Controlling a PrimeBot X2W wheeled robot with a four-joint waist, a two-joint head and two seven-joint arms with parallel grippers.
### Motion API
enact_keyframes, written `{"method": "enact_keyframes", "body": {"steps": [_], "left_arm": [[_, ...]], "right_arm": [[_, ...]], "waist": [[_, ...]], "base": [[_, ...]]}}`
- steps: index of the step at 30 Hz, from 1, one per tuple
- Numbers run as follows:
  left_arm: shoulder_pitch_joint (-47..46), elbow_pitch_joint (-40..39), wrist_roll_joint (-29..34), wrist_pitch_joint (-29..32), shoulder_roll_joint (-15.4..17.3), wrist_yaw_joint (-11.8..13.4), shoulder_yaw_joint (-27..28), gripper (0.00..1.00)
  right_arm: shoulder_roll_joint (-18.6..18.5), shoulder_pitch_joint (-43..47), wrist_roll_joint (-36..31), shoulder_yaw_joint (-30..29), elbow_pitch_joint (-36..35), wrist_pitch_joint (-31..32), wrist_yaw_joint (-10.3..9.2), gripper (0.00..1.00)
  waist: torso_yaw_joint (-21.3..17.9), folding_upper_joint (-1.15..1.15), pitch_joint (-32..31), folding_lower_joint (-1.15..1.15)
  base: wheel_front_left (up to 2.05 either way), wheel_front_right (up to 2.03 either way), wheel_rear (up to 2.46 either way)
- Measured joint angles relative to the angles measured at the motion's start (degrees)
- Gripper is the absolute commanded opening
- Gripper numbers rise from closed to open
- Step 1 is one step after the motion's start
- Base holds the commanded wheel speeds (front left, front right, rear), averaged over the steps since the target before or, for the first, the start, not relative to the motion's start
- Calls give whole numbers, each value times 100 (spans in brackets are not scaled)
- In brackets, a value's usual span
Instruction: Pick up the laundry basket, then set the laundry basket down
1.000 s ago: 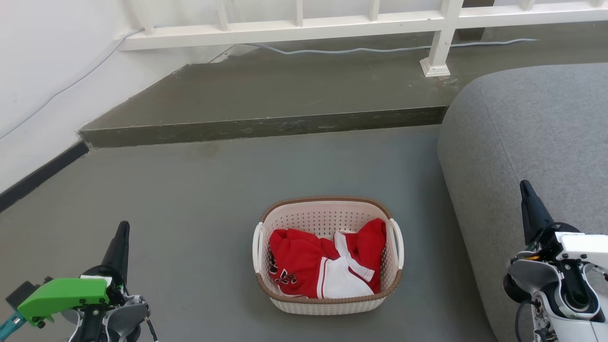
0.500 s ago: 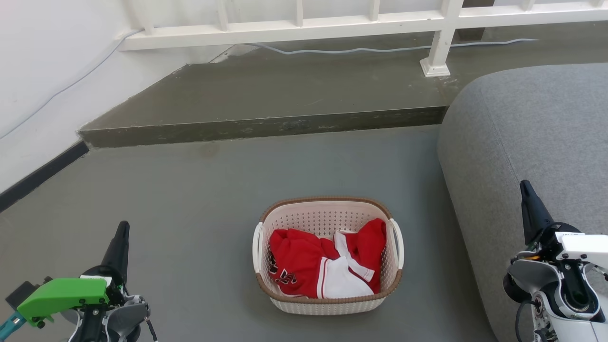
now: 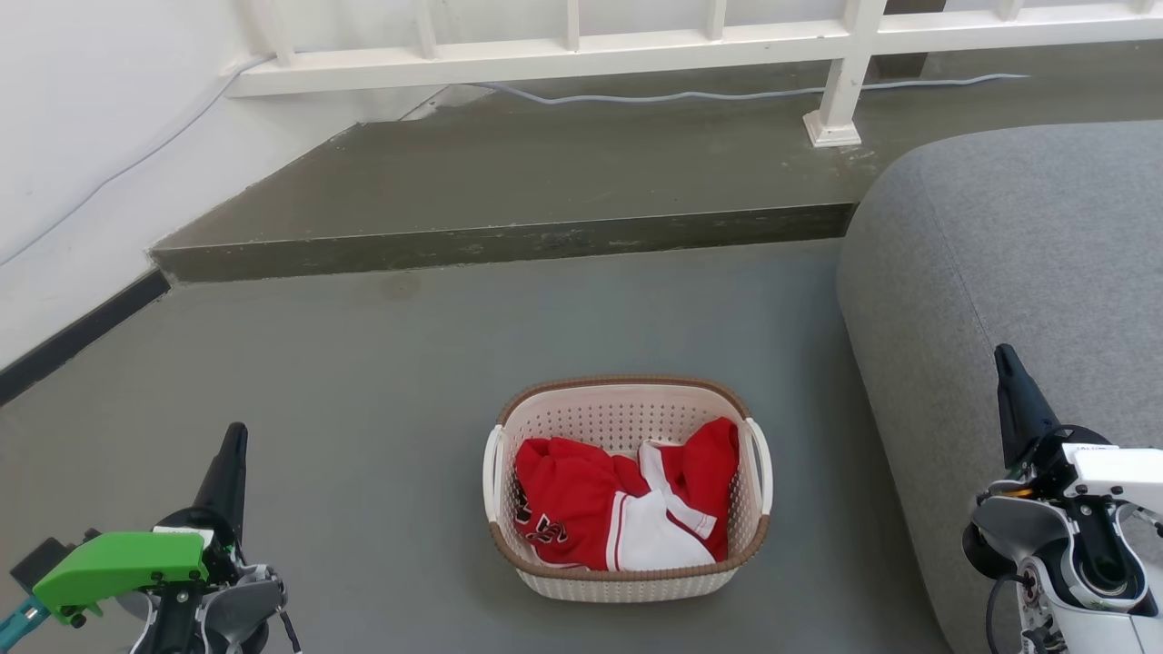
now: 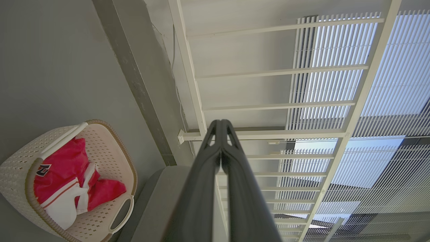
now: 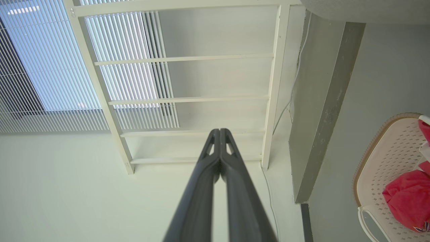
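The laundry basket [image 3: 627, 586] is sitting on the grey floor [image 3: 363, 381], in the middle and low down in the head view. It is standing upright with its open top facing up. Red and white clothes [image 3: 581, 500] are lying bunched up inside it, covering most of the bottom. One white loop handle [image 3: 492, 472] is sticking out on one side of the basket, and the other handle [image 3: 763, 463] is sticking out on the other side.

The left gripper [image 3: 234, 438] is hanging low at the left, well apart from the basket, with bare floor between them. In the left wrist view its two dark fingers [image 4: 205, 174] are pressing together all the way up, with nothing between them. The right gripper [image 3: 1003, 356] is hanging at the right, in front of a big grey sofa [image 3: 1018, 254], and it is well apart from the basket too. In the right wrist view its fingers [image 5: 201, 181] are also pressing together and holding nothing. Both grippers are pointing away from the robot, toward the far wall.

The sofa is sitting near the basket but is not touching it. Behind the basket a low dark step [image 3: 509, 245] is running across the floor. A white railing [image 3: 581, 41] is standing on top of the step, and a thin pale cable [image 3: 727, 94] is lying along its foot.
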Motion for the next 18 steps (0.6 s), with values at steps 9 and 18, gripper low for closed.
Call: {"method": "enact_keyframes", "body": {"steps": [9,18], "left_arm": [[0,-1,0,18,-1,0,3,0],[0,-1,0,18,-1,0,4,0]], "right_arm": [[0,0,0,0,-1,1,0,0],[1,0,0,-1,-2,1,0,0]], "waist": [[0,0,0,0],[0,0,0,0]], "base": [[0,0,0],[0,0,0]]}}
